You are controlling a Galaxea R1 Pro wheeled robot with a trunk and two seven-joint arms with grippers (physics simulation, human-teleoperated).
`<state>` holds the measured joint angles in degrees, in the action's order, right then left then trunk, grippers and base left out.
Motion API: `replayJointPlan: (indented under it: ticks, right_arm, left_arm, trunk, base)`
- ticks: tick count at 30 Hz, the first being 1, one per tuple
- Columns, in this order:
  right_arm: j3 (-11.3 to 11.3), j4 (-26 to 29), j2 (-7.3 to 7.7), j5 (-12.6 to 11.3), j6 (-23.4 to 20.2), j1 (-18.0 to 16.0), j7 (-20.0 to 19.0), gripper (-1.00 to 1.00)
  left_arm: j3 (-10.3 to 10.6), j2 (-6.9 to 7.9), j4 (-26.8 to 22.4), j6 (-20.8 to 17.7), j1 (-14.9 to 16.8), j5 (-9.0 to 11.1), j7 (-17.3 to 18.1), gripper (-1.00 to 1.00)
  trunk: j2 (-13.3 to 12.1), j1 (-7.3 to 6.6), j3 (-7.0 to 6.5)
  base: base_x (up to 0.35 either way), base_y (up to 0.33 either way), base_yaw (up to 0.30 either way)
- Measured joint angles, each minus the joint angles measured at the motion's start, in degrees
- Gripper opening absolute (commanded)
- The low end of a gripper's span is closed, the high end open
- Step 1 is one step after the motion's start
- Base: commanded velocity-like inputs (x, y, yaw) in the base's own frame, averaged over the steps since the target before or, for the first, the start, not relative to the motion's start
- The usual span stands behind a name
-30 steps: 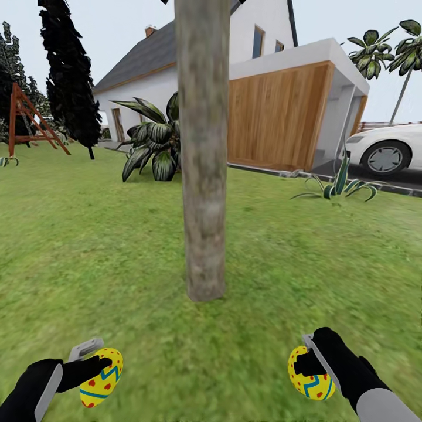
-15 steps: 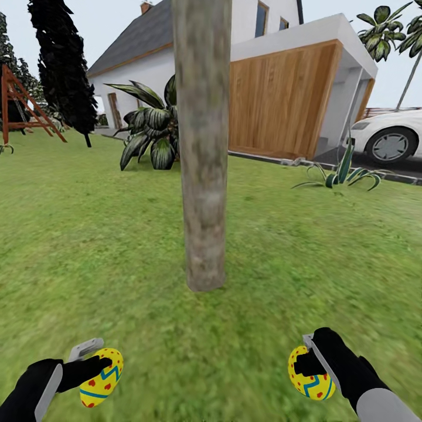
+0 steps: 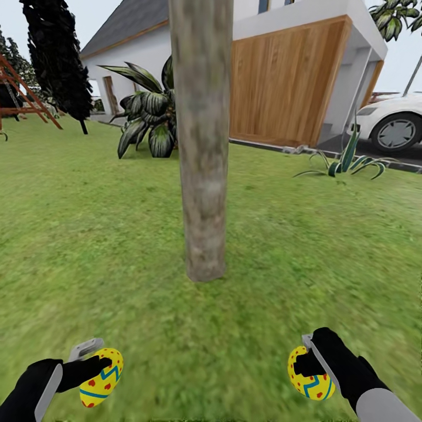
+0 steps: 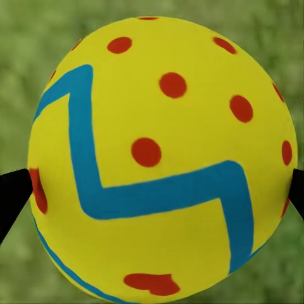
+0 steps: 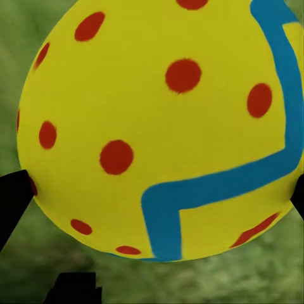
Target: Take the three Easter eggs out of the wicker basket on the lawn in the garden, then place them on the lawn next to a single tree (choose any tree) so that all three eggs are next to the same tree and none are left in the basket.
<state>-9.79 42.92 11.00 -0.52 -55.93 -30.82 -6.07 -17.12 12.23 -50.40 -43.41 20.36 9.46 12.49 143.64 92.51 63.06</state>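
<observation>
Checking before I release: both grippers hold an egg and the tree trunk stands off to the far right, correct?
Not quite. The left gripper and right gripper each hold an Easter egg, but the head view shows the tree trunk straight ahead, midway between them.

Head camera: I look forward and down at tree trunk (image 3: 203,146), close ahead, house (image 3: 293,70) behind it. My wrist cameras each sit tight against held egg (image 4: 158,158) (image 5: 158,126), facing lawn (image 3: 305,246) short of trunk; lawn shared.
</observation>
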Motion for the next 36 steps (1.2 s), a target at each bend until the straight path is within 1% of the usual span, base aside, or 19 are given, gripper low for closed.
replayJointPlan:
  ticks: [17, 22, 32, 33, 35, 36]
  right_arm:
    - [0.0, 0.0, 0.0, 0.0, 0.0, 0.0, 0.0, -1.0]
    - [-0.02, 0.0, -0.47, -0.02, 0.0, 0.0, 0.0, -1.0]
    - [0.0, 0.0, -0.7, 0.08, 0.0, 0.0, 0.01, -1.0]
    - [0.0, 0.0, -0.66, 0.09, 0.0, 0.0, 0.01, -1.0]
    - [0.0, 0.0, -0.65, 0.08, 0.0, 0.0, 0.01, -1.0]
    - [0.03, 0.0, -0.63, 0.09, 0.0, 0.0, 0.01, -1.0]
  left_arm:
    - [-0.06, -0.02, 0.0, 0.0, 0.0, 0.06, 0.0, -1.0]
    - [-0.06, 0.02, 0.0, 0.0, 0.0, -0.02, 0.0, -1.0]
    - [-0.02, 0.0, 0.11, 0.02, 0.0, -0.01, 0.0, -1.0]
    - [0.02, 0.0, 0.58, -0.11, 0.0, -0.02, 0.14, -1.0]
    - [0.12, 0.08, 4.39, 0.0, -0.01, -0.25, -0.04, -1.0]
    - [0.12, 0.08, 4.86, -0.23, 0.0, -0.26, -0.16, -1.0]
  trunk:
    - [0.23, 0.44, 3.77]
    - [0.3, 0.57, 4.88]
    - [0.43, 0.82, 7.1]
    - [0.44, 0.85, 7.32]
    - [0.47, 0.9, 7.76]
    - [0.49, 0.93, 7.98]
  base:
    - [0.0, 0.0, 0.0]
    - [0.0, 0.0, 0.0]
    - [0.0, 0.0, 0.0]
    - [0.0, 0.0, 0.0]
    - [0.0, 0.0, 0.0]
    - [0.0, 0.0, 0.0]
